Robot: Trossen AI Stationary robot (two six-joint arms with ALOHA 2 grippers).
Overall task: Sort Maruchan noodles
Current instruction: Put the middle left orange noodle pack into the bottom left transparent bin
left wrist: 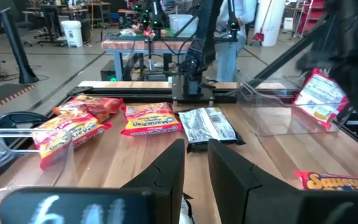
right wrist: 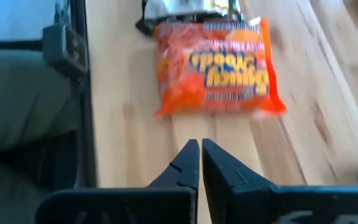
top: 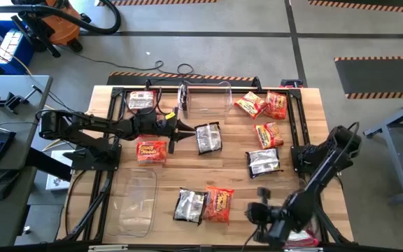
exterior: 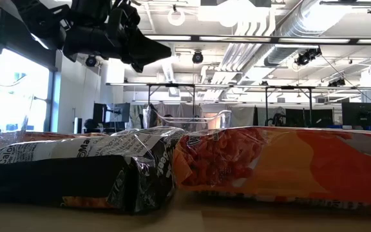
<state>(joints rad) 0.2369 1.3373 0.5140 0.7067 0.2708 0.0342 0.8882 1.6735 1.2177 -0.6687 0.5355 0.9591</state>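
Noodle packets lie flat and scattered on the wooden table. Orange-red ones and black-silver ones show in the high view. A red-and-white packet stands tilted in a clear bin at the near right. My left gripper hangs level over mid-table, open, with nothing between its fingers. My right gripper is shut on nothing, slanting down just short of an orange-red packet.
A clear bin stands at the far edge, with a red-and-white packet to its left. Another clear bin lies at the near left. Three more orange-red packets lie far right. Black frame rails border the table.
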